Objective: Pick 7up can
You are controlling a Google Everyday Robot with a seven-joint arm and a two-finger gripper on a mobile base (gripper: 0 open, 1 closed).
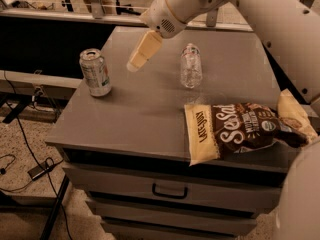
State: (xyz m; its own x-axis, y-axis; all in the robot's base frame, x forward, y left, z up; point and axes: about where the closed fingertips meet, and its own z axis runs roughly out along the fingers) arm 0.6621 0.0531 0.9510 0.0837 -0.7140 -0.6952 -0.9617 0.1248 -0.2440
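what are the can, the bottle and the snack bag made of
7up can: likely aluminium, silver top with pull tab, printed label. Bottle: clear plastic, the cabinet top shows through. Snack bag: probably glossy plastic film, creased and shiny. The gripper hovers between can and bottle, touching neither.

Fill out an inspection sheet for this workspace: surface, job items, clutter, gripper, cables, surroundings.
Surface: grey cabinet top, flat, with drawers below it.
Job's things: can upright near the left edge, apart from everything else.
Clutter: clear bottle upright toward the back; chip bag lying flat at the front right.
Gripper: gripper hovers above the top between can and bottle, touching neither.
Cables: black cables trail over the floor on the left.
Surroundings: speckled floor; a dark bench behind the cabinet.
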